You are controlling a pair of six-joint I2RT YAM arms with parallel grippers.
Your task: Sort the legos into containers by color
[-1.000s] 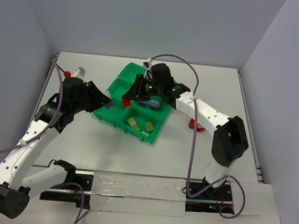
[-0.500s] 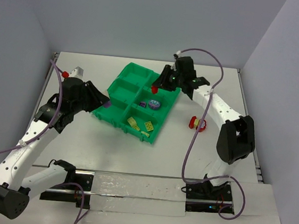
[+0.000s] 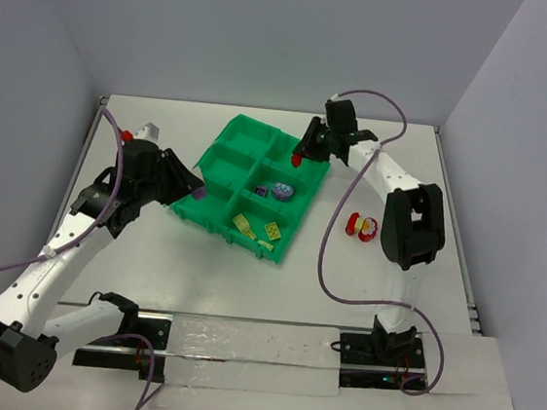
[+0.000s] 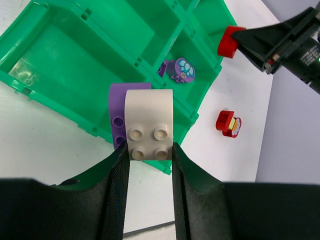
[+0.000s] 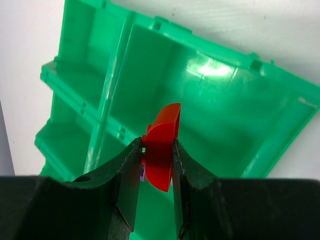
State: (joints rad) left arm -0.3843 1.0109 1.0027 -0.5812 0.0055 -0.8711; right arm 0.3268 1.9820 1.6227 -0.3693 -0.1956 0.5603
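Observation:
The green tray [image 3: 223,168] lies tilted mid-table. Its near right compartment holds yellow legos [image 3: 256,229]; the middle right one holds purple pieces [image 3: 280,191]. My left gripper [image 3: 197,192] is at the tray's near left edge. In the left wrist view it [image 4: 148,150] is shut on a white brick joined to a purple brick [image 4: 149,125]. My right gripper [image 3: 300,154] hovers over the far right compartment. In the right wrist view it [image 5: 158,150] is shut on a red lego [image 5: 161,142] above the tray [image 5: 240,120].
A loose red and yellow lego [image 3: 359,225] lies on the white table right of the tray; it also shows in the left wrist view [image 4: 229,123]. Grey walls enclose the table on three sides. Purple cables loop above both arms.
My right gripper has carried the red lego from over the tray's left side to over its far right compartment, and its elbow has swung back. The left arm has barely moved.

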